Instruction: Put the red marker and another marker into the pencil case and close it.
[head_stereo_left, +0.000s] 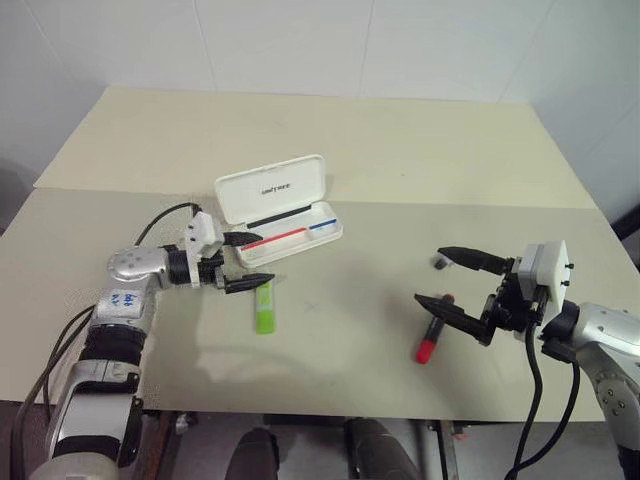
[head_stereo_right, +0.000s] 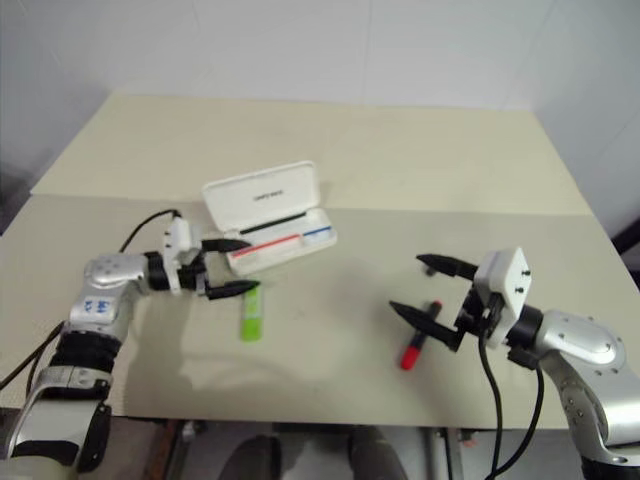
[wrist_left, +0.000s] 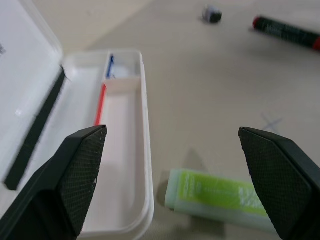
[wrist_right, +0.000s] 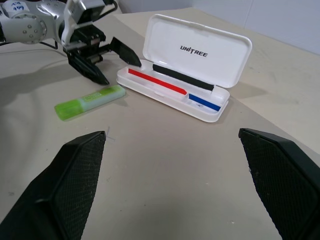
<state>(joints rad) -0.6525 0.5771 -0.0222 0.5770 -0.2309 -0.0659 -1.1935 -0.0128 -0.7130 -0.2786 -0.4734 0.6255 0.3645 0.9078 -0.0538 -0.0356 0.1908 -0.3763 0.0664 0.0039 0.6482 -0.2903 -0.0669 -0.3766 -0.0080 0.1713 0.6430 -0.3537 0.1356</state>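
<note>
Left hand (head_stereo_left: 243, 262) fingers apart, by far end of lime-green highlighter (head_stereo_left: 264, 307); highlighter's long axis runs toward robot, beside open pencil case (head_stereo_left: 285, 238). Right hand (head_stereo_left: 452, 281) fingers apart over red marker (head_stereo_left: 434, 331).

The white hard-plastic hinged pencil case (wrist_right: 197, 60) shows a smooth, faintly glossy lid, with a matt black strip along its hinge side. The short lime-green highlighter (wrist_left: 220, 199) looks like translucent, slightly frosted plastic with a clear cap end. The slim black-barrelled marker with a red cap (head_stereo_left: 433, 331) has a smooth plastic sheen. The pale beige tabletop (head_stereo_left: 360, 150) is matt and even, like laminate. The left gripper (head_stereo_left: 249, 262) and right gripper (head_stereo_left: 452, 283) carry matt black fingers (wrist_left: 80, 165) with a fine cross-hatched, grippy texture. The forearm shells are brushed silver metal.
</note>
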